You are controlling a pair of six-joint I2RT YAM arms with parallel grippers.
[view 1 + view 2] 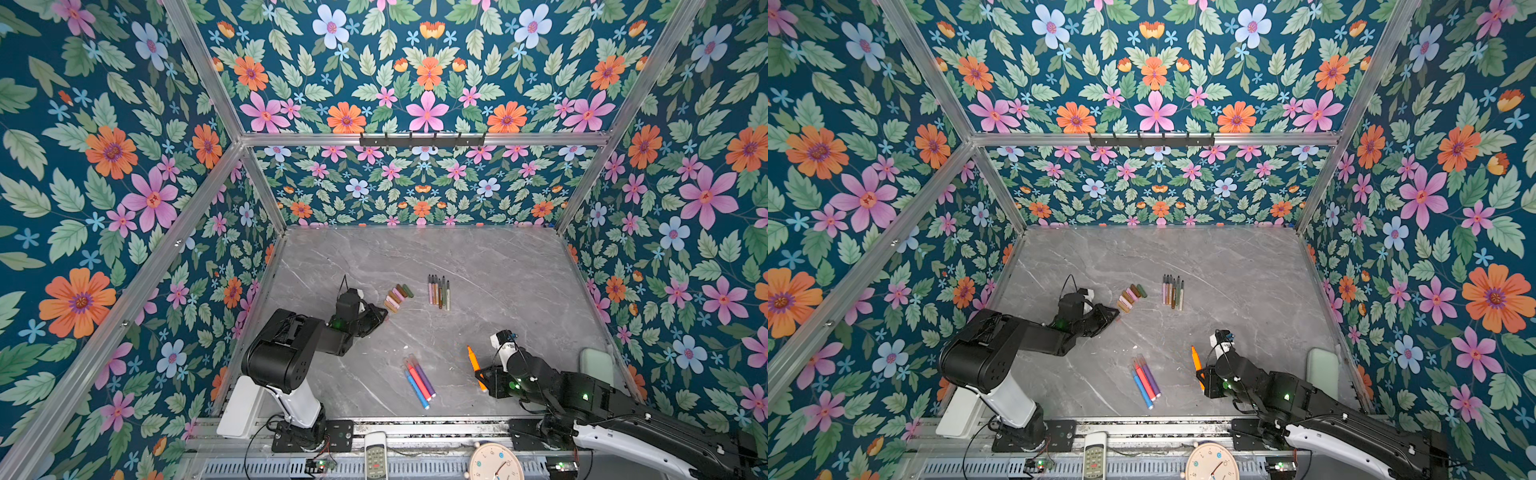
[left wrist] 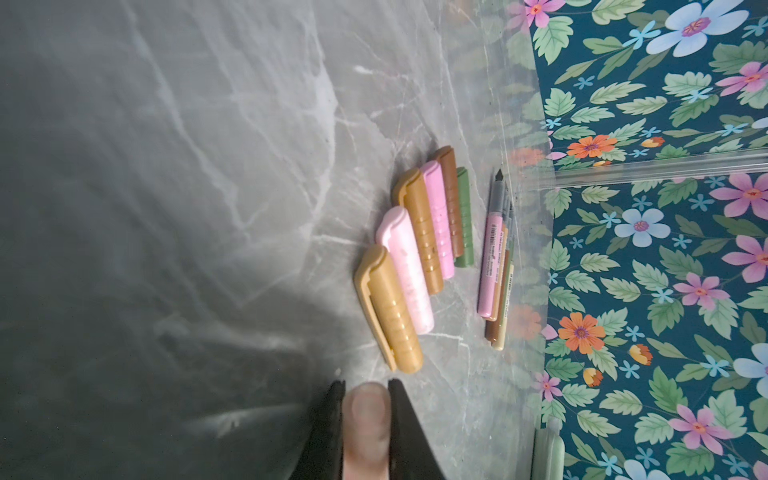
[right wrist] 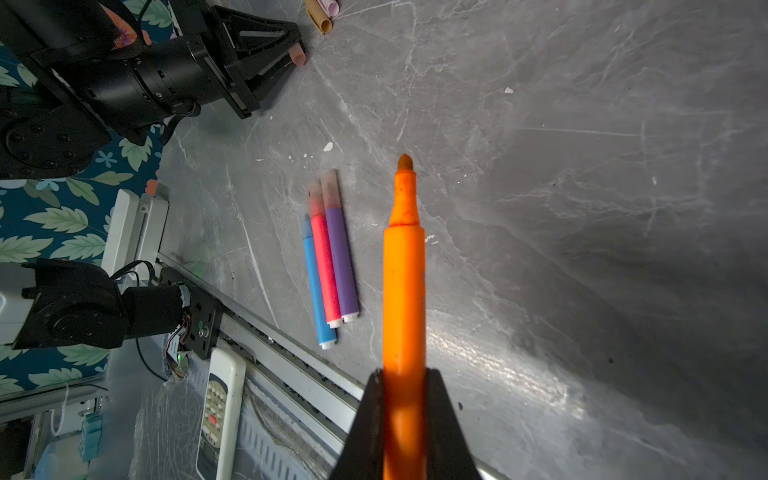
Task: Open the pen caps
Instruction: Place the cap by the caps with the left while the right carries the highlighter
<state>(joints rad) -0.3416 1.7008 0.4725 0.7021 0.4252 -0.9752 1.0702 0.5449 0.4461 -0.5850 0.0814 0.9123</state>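
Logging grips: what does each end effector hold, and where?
The right end effector grips the uncapped orange pen near its rear end; the left end effector pinches a pale pink cap across its sides.

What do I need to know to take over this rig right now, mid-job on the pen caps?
Left claw: closed on a translucent pinkish cap, low beside the row of six loose caps.
Right claw: closed on the orange marker, held in the air with its tip bare.
Done: six slim pens lie uncapped near the cap row.
Left: the red marker and purple marker are still capped. The blue marker lies beside them, and I cannot tell whether it is capped.
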